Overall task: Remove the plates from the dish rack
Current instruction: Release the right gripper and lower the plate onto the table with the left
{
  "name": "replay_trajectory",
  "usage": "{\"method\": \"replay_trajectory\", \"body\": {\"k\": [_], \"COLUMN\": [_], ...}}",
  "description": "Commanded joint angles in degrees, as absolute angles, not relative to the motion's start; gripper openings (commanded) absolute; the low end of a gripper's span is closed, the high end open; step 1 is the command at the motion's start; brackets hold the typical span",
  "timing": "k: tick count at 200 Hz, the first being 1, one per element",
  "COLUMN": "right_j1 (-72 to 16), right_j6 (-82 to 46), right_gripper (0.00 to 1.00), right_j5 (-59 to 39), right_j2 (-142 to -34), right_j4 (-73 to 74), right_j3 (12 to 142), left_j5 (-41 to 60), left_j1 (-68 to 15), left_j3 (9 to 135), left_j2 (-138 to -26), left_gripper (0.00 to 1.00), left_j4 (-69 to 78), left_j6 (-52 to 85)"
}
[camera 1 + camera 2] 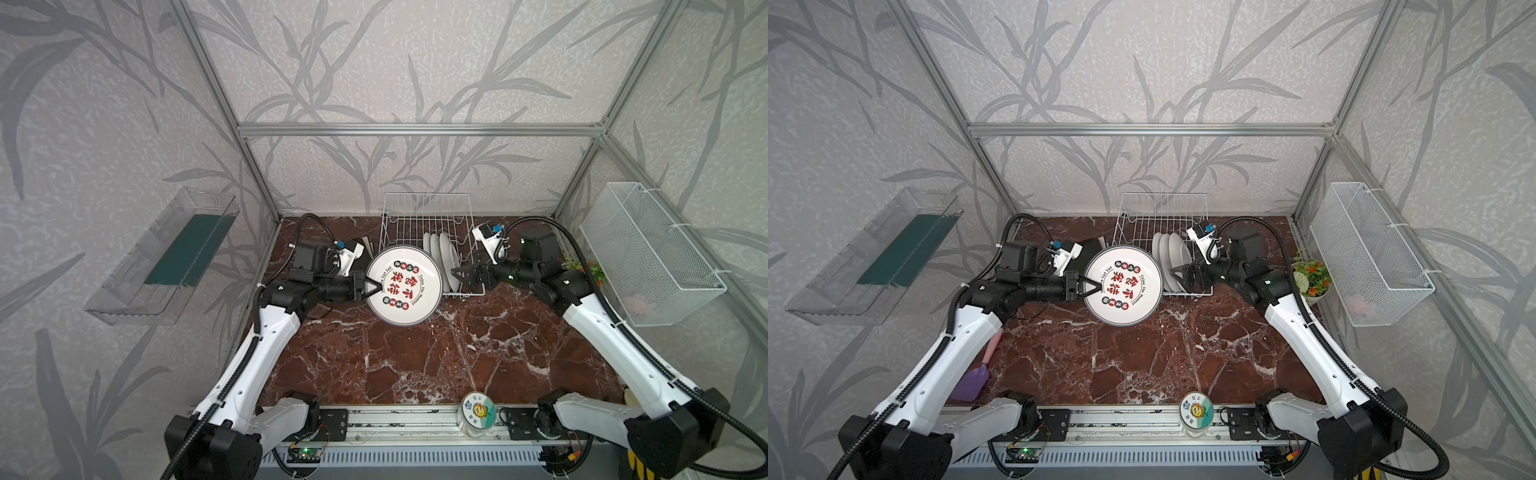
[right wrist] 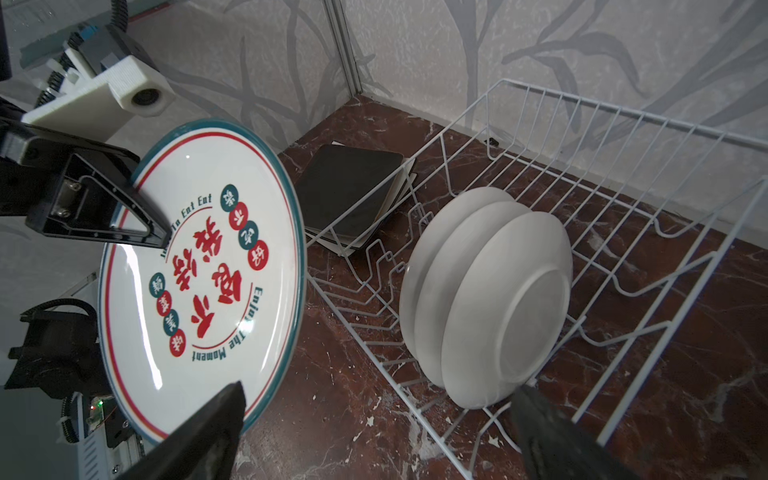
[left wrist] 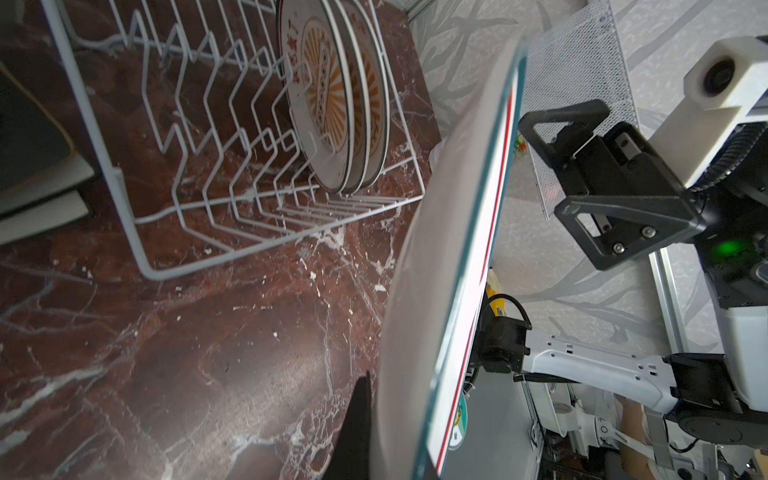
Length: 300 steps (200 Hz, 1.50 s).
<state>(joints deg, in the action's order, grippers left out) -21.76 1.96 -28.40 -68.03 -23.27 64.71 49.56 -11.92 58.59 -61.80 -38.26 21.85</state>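
Left arm [image 1: 266, 332] stretched level from frame left, left gripper [image 1: 372, 286] clamped on the printed plate [image 1: 411, 309] at centre, clear of the table [image 1: 415, 365], before the rack [image 1: 424, 208]; right gripper [image 1: 456, 274] gapes wide, empty, beside three racked plates [image 1: 441, 249]

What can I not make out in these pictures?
- Stack of square plates: count under the black one; the dish rack wires cross its edges, right wrist view.
- Three racked plates: right wrist view shows only backs.
- Left gripper: far finger lies behind the held plate, both top views.
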Motion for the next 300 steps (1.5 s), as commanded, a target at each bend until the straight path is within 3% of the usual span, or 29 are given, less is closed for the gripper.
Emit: {"method": "replay_trajectory", "body": {"k": [1, 90, 236, 300], "right_j1": [-22.0, -23.6, -24.1, -24.1], "right_j6": [4.2, 1.6, -1.8, -3.1], "right_gripper": [0.99, 0.99, 0.99, 0.99], "right_j5": [-28.0, -27.8, -23.7, -24.5], "right_j2": [-66.4, -67.8, -70.6, -72.0], "right_j4": [-24.2, -21.0, -19.7, -19.3], "right_j3": [63.5, 62.9, 63.5, 64.3], "left_j5": [50.8, 44.7, 43.6, 40.1], "left_j1": [-12.0, -14.5, -18.6, -18.6], "left_j3": [54.8, 44.2, 37.8, 38.5], "left_j2": [-58.8, -57.2, -76.2, -81.7], "left_gripper": [0.00, 0.00, 0.00, 0.00], "left_j4": [-42.6, -44.3, -26.3, -27.5], "left_j6": [21.9, 25.3, 30.8, 30.9]}}
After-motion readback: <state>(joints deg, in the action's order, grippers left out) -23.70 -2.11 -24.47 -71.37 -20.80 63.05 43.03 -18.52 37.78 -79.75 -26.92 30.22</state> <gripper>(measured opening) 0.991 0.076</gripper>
